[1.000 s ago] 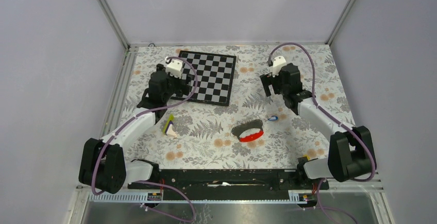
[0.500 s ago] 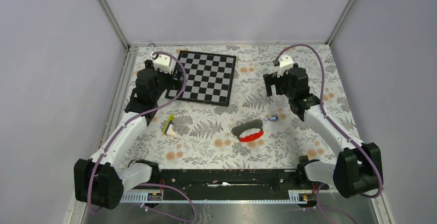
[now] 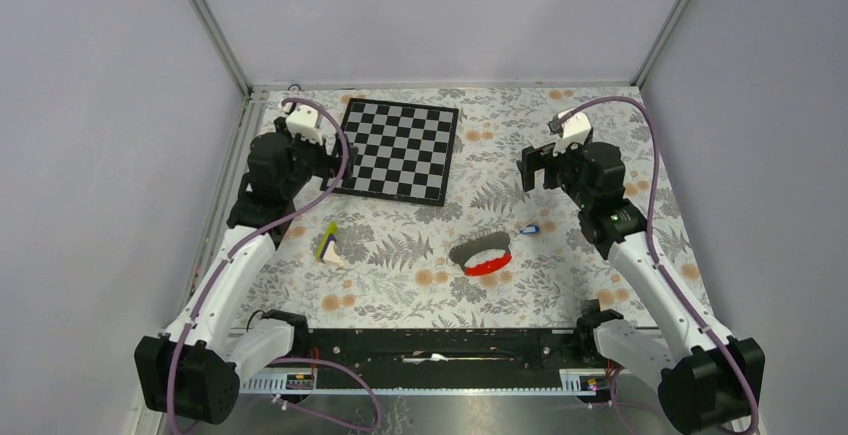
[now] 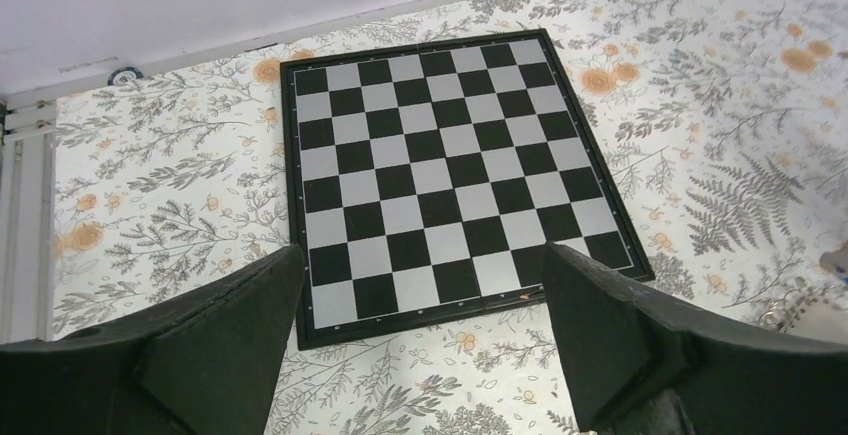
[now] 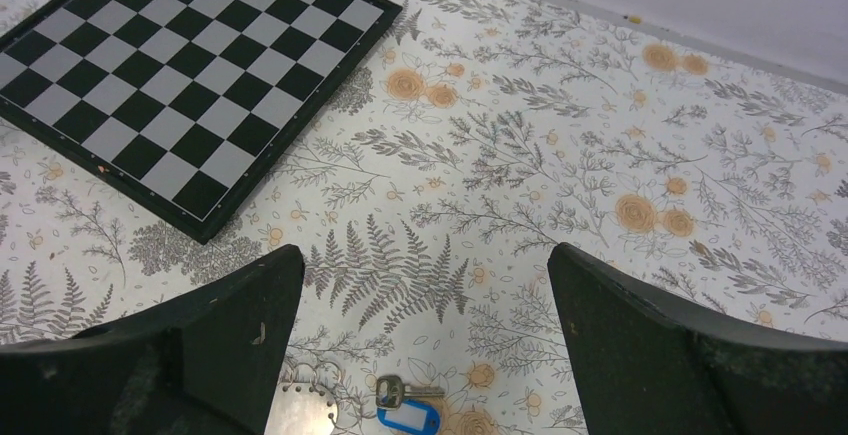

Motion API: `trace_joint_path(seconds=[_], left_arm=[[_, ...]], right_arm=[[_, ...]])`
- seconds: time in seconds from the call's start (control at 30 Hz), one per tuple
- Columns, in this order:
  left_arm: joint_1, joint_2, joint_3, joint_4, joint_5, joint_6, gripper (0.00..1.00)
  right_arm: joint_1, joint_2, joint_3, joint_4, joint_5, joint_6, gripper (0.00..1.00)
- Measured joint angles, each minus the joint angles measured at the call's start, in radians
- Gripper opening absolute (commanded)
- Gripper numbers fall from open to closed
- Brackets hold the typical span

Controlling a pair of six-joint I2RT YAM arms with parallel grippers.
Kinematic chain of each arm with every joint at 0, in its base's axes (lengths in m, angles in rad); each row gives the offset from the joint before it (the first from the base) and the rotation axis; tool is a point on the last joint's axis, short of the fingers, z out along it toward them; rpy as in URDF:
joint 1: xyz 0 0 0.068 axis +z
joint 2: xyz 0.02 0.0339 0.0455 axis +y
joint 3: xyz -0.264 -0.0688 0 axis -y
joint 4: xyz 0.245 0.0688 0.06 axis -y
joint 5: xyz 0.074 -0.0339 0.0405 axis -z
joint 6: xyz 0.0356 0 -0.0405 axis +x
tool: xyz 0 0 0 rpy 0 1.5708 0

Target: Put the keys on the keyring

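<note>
Top external: keys (image 3: pixel 529 229) lie loose on the floral table (image 3: pixel 490 125), centre-right of frame, just right of the keyring (image 3: pixel 482 255), near it but not touching. Nothing is threaded yet, we judge. The keyring lies flat as an open loop, red part along its lower edge, grey above. Its long axis runs left to right, tipped slightly up at the right.

Right gripper (image 3: pixel 533 167) hangs above the table, up-frame of the keys, jaws spread wide, holding nothing. Left gripper (image 3: pixel 332 163) is likewise wide and empty at the left edge of the chessboard (image 3: pixel 400 150), well apart from both things. We read both arms as held high for a look.

Right wrist: keys (image 5: pixel 408 407) sit at bottom centre, between the fingers (image 5: pixel 200 355). The metal blade points frame-right with the blue tag just below it, long axis roughly horizontal.

The yellow-purple wedge (image 3: pixel 328 245) sits apart, left of centre
</note>
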Motion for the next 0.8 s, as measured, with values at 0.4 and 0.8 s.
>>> trace_joint_path(seconds=[0.4, 0.8], left_arm=[[0.064, -0.034, -0.002, 0.013, 0.067, -0.091, 0.99], [0.064, -0.049, -0.009, 0.011, 0.075, -0.084, 0.99]], right_arm=[[-0.045, -0.057, -0.015, 0.002, -0.018, 0.048, 1.00], [-0.057, -0.060, -0.031, 0.003, -0.052, 0.052, 1.00]])
